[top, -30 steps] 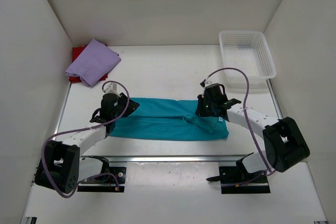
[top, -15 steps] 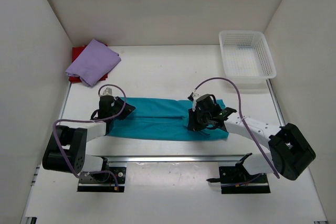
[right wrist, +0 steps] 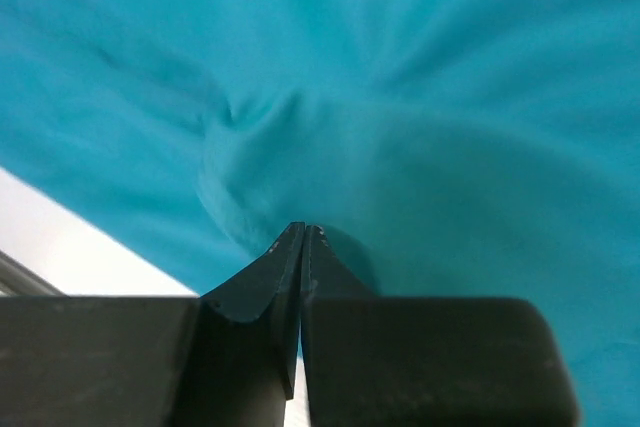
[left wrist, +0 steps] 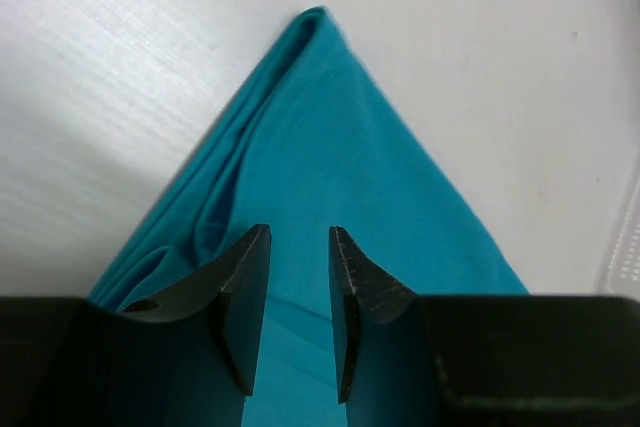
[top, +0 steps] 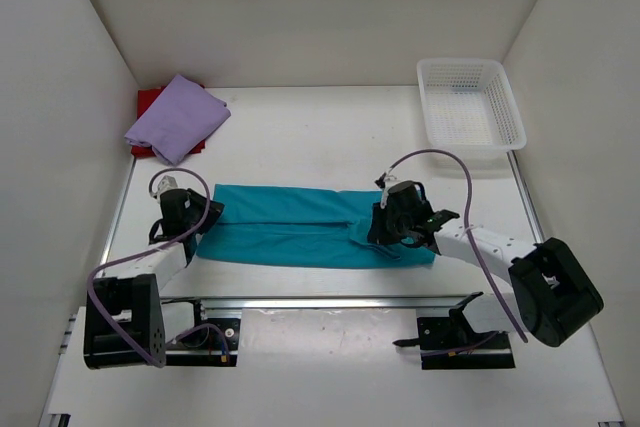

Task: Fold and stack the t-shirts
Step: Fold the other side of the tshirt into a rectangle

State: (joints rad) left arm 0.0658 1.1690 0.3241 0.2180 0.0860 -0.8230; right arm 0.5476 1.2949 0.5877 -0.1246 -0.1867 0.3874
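I count three shirts: one teal shirt (top: 300,229) in the middle, one purple shirt (top: 178,119) at ten o'clock, and one red shirt (top: 148,100) showing only an edge beneath the purple one. One white basket (top: 470,102) sits at two o'clock. I have two grippers, my left gripper (left wrist: 298,242) and my right gripper (right wrist: 303,230), over one table (top: 300,137)

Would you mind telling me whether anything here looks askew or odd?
Two small things. The lavender t-shirt lies skewed on the red t-shirt in the far-left corner, red edges showing underneath. The teal t-shirt is puckered into a bump just ahead of the shut right claw. Nothing looks damaged.
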